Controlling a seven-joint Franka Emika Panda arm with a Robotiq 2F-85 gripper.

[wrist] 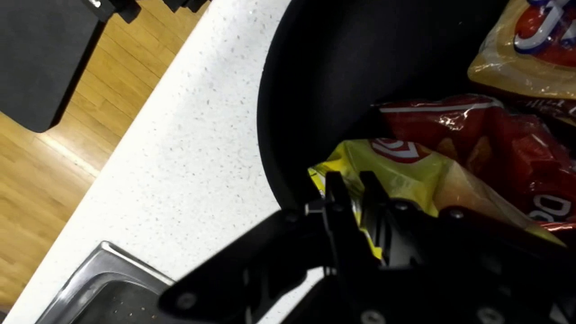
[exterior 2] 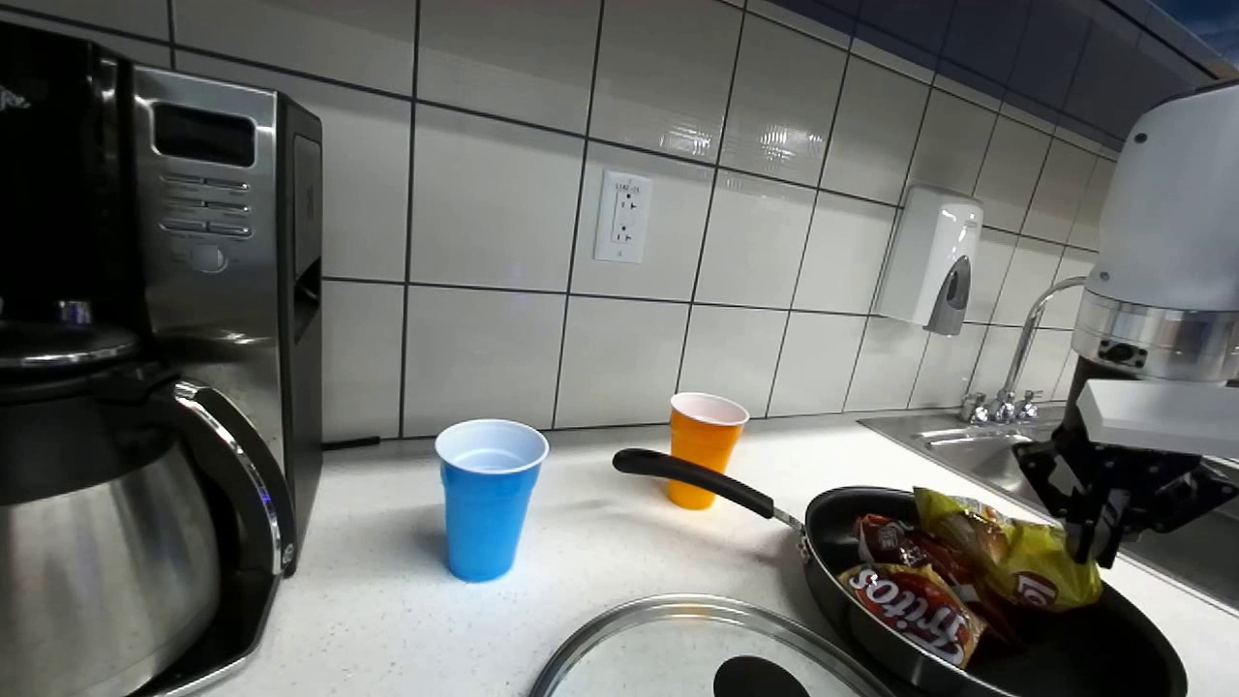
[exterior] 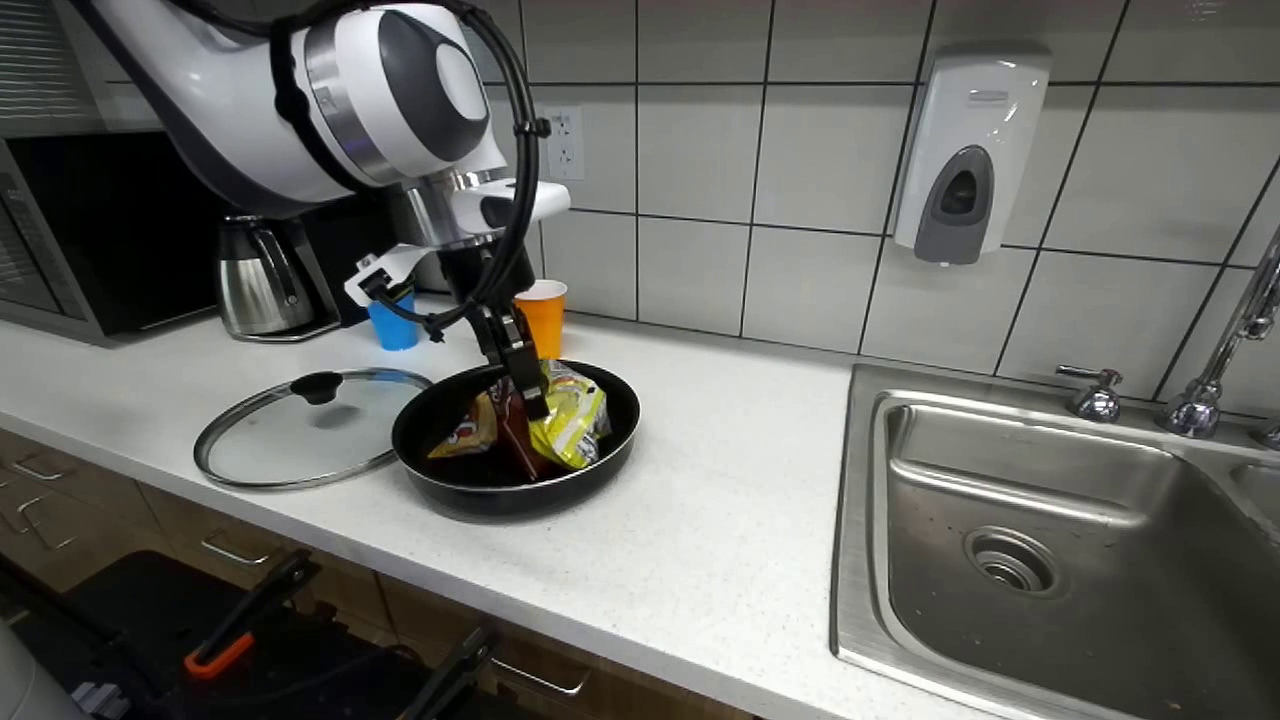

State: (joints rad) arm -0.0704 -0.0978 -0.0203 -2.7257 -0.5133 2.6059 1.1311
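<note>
Firstly, one white counter [exterior: 720, 500], beneath the black pan [exterior: 520, 503].
One steel sink [exterior: 1050, 640]: well apart from the pan, to one side.
One coffee maker [exterior 2: 208, 319]: well apart from the pan, on its opposite side; panel print too small to read.
The pan itself: long black handle [exterior 2: 692, 474].
One glass lid [exterior: 300, 440]: just beside the pan.
One claw [wrist: 352, 176], mine: over the pan, fingers standing a little apart, the edge of the yellow bag [wrist: 414, 180] showing in the narrow gap.
The yellow bag: in the pan, red badge with creased white lettering, starting on what looks like an L.
One red bag [wrist: 508, 148]: in the pan, middle of three; white letters resembling DO.
One Fritos bag [exterior 2: 915, 612]: in the pan, near its rim; brand legible in an exterior view.
One orange cup [exterior 2: 705, 450]: near the pan's handle.
One blue cup [exterior 2: 492, 513]: farther from the pan.
</note>
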